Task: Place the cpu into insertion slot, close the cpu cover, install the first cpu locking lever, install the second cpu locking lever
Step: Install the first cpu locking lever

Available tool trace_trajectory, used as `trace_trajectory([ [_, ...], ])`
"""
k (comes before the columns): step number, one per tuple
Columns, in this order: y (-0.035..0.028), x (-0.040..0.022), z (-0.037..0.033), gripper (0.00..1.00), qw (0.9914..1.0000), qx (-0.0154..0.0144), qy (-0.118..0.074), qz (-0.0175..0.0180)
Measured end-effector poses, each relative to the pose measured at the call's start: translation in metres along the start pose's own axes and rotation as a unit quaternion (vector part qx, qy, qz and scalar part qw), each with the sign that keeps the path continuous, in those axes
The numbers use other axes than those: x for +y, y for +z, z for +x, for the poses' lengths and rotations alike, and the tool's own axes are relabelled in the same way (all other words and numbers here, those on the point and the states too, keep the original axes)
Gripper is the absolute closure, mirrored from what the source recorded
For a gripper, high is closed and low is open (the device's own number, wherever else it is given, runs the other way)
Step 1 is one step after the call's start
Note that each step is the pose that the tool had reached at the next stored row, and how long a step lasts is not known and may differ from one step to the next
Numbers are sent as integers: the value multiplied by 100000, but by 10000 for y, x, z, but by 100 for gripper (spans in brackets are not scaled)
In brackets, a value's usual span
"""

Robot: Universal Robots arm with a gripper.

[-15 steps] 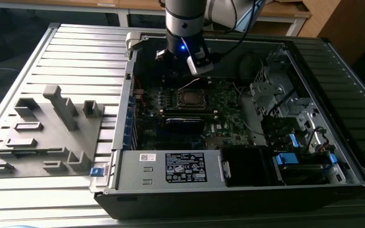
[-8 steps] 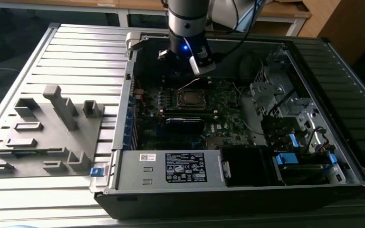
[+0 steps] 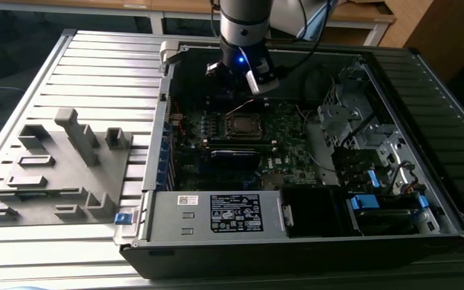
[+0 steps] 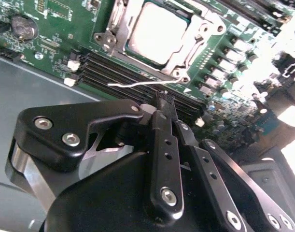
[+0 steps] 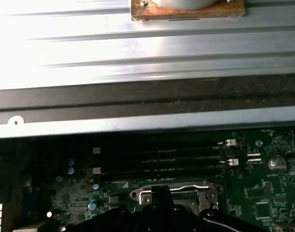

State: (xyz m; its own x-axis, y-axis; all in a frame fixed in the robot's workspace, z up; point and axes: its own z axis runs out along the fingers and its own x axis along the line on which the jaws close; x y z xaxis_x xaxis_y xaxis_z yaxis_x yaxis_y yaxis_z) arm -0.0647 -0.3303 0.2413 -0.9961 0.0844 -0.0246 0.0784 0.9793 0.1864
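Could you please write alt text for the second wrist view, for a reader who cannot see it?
A black pincer, shut, points at a thin silver locking lever that runs across the black memory slots. Beyond it, the cpu sits on the green board, framed by the silver cpu cover.

Silver-grey arm [image 3: 244, 24] with blue light [image 3: 241, 59]; black claw [image 4: 164, 100] with silver screws [image 4: 168, 195].

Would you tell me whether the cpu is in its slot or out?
In: the cpu lies flat, framed by the silver cpu cover.
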Motion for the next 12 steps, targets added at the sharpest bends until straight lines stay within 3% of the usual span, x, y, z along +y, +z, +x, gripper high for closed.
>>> trace_trajectory([
  [6, 52, 22, -107, 89, 100000, -1, 0, -7],
  [12, 67, 21, -117, 89, 100000, 1, 4, 4],
])
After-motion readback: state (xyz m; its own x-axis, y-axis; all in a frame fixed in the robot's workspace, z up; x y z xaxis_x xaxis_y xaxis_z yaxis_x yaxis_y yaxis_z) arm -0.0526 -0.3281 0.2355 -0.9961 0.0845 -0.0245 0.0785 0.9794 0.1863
